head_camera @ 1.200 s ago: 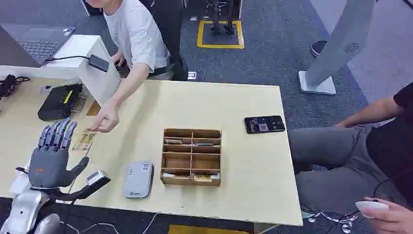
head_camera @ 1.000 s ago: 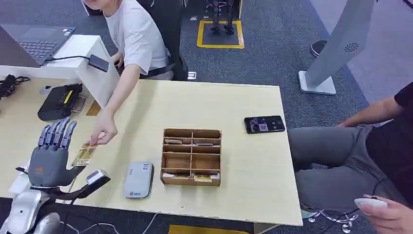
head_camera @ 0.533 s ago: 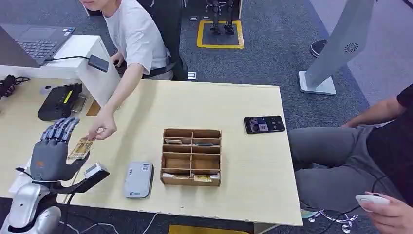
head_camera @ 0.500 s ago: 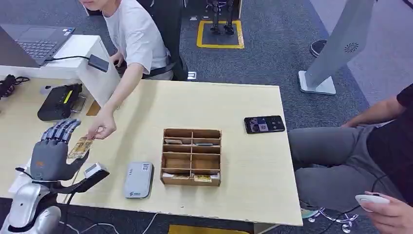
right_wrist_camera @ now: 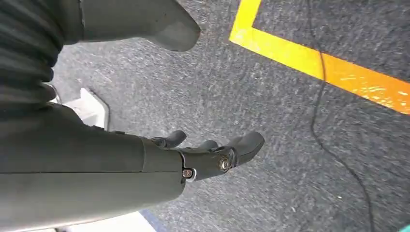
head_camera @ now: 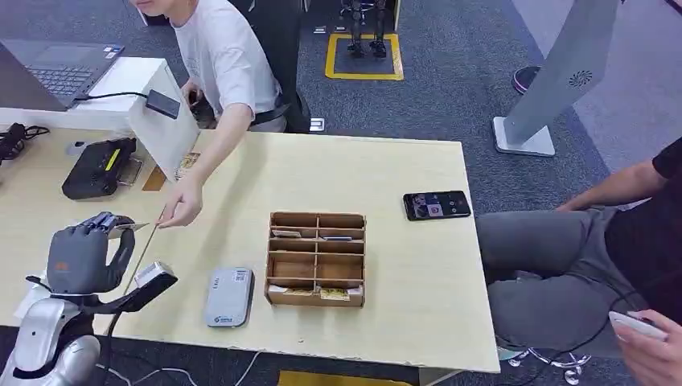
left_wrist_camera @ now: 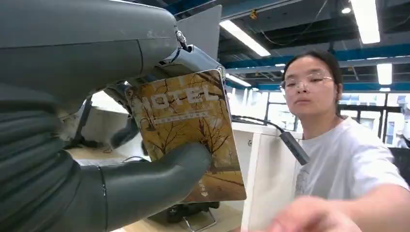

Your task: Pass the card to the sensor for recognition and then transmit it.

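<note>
My left hand (head_camera: 80, 256) is raised over the table's left end with its fingers curled round a card (head_camera: 131, 227). In the left wrist view the card (left_wrist_camera: 193, 130) is brown and gold, printed "HOTEL", and pinched between the thumb (left_wrist_camera: 159, 179) and the fingers behind it. A person's hand (head_camera: 180, 209) hovers just beyond the card's far end; whether it touches I cannot tell. The grey card sensor (head_camera: 228, 296) lies flat near the front edge, right of my left hand. My right hand (right_wrist_camera: 208, 159) hangs over grey carpet, fingers apart and holding nothing.
A wooden compartment box (head_camera: 317, 259) holding several cards stands mid-table. A black phone (head_camera: 437, 204) lies at the right. A black device (head_camera: 100, 167) and a laptop (head_camera: 64, 72) sit at the far left. A second person sits at the right, holding a small controller (head_camera: 639, 326).
The person brought the card to my left hand. My fingers, upright and spread before, have curled down around it. The person's hand has drawn back a little to the right.
</note>
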`<act>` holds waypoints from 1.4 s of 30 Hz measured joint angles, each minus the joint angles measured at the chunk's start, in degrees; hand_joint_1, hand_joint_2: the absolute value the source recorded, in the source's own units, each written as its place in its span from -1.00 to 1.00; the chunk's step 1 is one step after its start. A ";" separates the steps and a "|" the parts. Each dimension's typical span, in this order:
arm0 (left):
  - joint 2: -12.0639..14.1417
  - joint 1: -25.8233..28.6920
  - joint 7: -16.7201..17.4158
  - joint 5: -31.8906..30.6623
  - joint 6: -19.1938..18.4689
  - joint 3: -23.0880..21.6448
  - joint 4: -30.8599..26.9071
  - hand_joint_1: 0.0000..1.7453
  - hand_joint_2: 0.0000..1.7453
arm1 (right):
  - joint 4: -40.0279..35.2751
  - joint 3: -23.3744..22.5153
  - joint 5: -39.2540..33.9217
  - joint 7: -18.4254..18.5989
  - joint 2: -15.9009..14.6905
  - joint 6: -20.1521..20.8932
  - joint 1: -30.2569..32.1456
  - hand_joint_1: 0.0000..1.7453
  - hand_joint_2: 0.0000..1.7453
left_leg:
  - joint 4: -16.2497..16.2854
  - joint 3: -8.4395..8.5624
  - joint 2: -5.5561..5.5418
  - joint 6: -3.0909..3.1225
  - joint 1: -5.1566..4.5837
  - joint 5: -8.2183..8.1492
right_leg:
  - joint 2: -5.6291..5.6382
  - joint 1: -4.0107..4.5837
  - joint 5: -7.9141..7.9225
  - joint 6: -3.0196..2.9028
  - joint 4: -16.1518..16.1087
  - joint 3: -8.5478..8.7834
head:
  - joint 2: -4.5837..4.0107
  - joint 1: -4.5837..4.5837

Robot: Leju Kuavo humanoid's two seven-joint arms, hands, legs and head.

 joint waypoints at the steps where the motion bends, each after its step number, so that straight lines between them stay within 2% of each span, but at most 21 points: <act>1: 0.00 0.00 -0.09 0.13 0.11 0.02 0.00 1.00 1.00 | 0.00 0.00 0.00 0.15 0.00 0.00 0.06 -1.00 1.00 | 0.00 0.00 0.00 0.00 0.00 0.00 | 0.00 0.00 0.00 0.00 0.00 0.01 | 0.02 -0.02; 6: 0.00 0.03 -0.88 1.18 0.33 0.04 0.00 1.00 1.00 | -0.02 0.00 0.09 -0.74 0.00 -0.98 0.28 -1.00 1.00 | 0.00 -0.01 0.00 0.00 0.00 0.00 | 0.01 0.00 0.00 0.00 0.01 0.11 | 0.00 -0.02; 10: -0.15 1.05 -6.13 9.14 -0.25 0.02 -0.37 1.00 1.00 | -0.02 0.00 -0.20 -2.56 0.00 -1.57 0.11 -1.00 1.00 | 0.00 0.00 0.01 0.00 0.00 0.00 | 0.01 0.00 0.00 0.00 0.01 0.07 | 0.00 -0.02; 12: -0.53 1.32 -8.09 16.52 -3.66 0.02 -1.12 1.00 1.00 | -0.02 0.00 -0.18 -2.56 0.04 -1.57 0.07 -1.00 1.00 | 0.00 -0.01 -0.03 0.00 0.00 0.00 | -0.01 0.00 -0.01 0.00 -0.01 -0.01 | 0.00 -0.02; 13: -1.00 1.37 -8.20 21.37 -6.72 0.02 -1.82 1.00 1.00 | -0.02 0.00 -0.20 -2.36 0.11 -1.57 0.04 -1.00 1.00 | 0.00 -0.01 -0.04 0.00 0.00 0.00 | -0.02 -0.01 -0.01 0.01 -0.02 -0.02 | 0.02 0.00; 15: -2.36 1.37 -5.48 34.59 -16.33 0.02 -3.36 1.00 1.00 | -0.04 0.00 -0.22 -1.40 0.13 -1.81 0.04 -1.00 1.00 | 0.00 0.00 -0.04 0.00 -0.01 0.00 | -0.02 -0.02 -0.01 0.01 -0.02 -0.01 | 0.00 -0.02; 16: -3.41 1.39 -2.79 42.70 -21.73 -0.08 -4.28 1.00 1.00 | -0.04 0.00 -0.28 -0.92 0.13 -2.01 0.11 -1.00 1.00 | 0.00 -0.01 -0.04 0.00 -0.01 0.00 | -0.02 -0.02 -0.01 0.01 -0.02 0.00 | 0.02 0.00; 17: -4.09 1.51 -1.33 46.86 -24.09 -0.35 -4.90 1.00 1.00 | -0.04 0.00 -0.31 -0.61 0.13 -2.45 0.22 -1.00 1.00 | 0.00 -0.02 -0.02 0.00 -0.01 0.00 | -0.02 -0.01 0.00 0.01 -0.01 0.00 | 0.00 0.00; 18: -4.48 1.63 -0.27 48.86 -24.52 -0.77 -5.40 1.00 1.00 | -0.09 0.00 -0.35 -0.39 0.13 -2.71 0.30 -1.00 1.00 | 0.00 -0.02 -0.01 0.00 -0.01 0.00 | 0.01 -0.01 0.00 0.00 -0.01 0.06 | 0.00 0.00; 22: -5.25 1.75 4.06 52.32 -23.76 -1.97 -5.90 1.00 1.00 | -0.09 0.00 -0.39 -0.22 0.13 -3.39 0.66 -1.00 1.00 | 0.01 -0.02 0.00 0.00 -0.02 0.00 | 0.02 -0.02 0.01 0.01 -0.01 0.06 | 0.00 0.00; 25: -5.55 1.80 5.93 54.78 -22.18 -3.04 -5.88 1.00 1.00 | -0.09 -0.02 -0.87 -0.98 0.13 -4.20 0.57 -1.00 1.00 | 0.01 -0.02 0.00 0.00 -0.01 0.00 | 0.02 0.00 0.01 0.00 -0.01 0.07 | 0.00 0.00; 31: -5.84 2.73 7.06 58.36 -20.94 -5.09 -5.88 1.00 1.00 | -0.09 -0.11 -1.22 -1.01 0.13 -4.70 0.58 -1.00 1.00 | 0.00 -0.02 0.01 0.00 0.00 0.00 | 0.03 0.00 0.00 0.00 0.00 0.07 | 0.02 -0.02; 38: -6.73 4.30 7.06 55.69 -17.72 -7.65 -5.62 1.00 1.00 | 0.00 -0.11 -0.85 0.46 0.13 -4.48 0.63 -1.00 1.00 | 0.00 -0.03 0.01 0.00 -0.01 -0.01 | 0.02 -0.01 -0.01 0.00 -0.01 -0.04 | 0.00 -0.02; 42: -7.17 5.45 7.17 54.24 -17.35 -8.69 -5.40 1.00 1.00 | 0.00 -0.11 -0.87 0.33 0.13 -4.50 0.70 -1.00 1.00 | 0.00 -0.02 0.01 0.01 -0.01 -0.01 | 0.02 -0.01 -0.01 0.00 -0.01 -0.04 | 0.00 0.02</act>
